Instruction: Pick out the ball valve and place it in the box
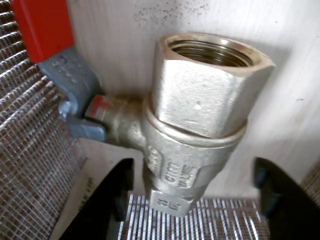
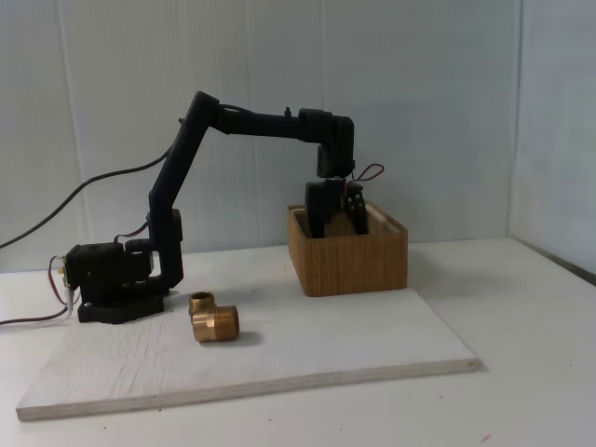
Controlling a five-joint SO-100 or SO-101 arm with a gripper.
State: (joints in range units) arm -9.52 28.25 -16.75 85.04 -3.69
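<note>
The ball valve lay inside the box, resting on the pale floor with its open threaded end turned upward toward the wrist camera. Its brass hexagonal collar filled the middle of the wrist view, raised lettering ran along the lower body, and the grey stem to the left carried the red lever handle, which reached up into the top left corner. Ribbed inner walls of the box stood along the left edge and the bottom of that view. The hand hung just over the valve with its 2 black fingers spread apart, 1 on each side of the lower body and neither touching it. In the fixed view the arm reached over from its base and dipped down into the box, which sat on a whitewashed board on the surface. A brass elbow fitting lay on the board near the arm's base, well apart from the box.
</note>
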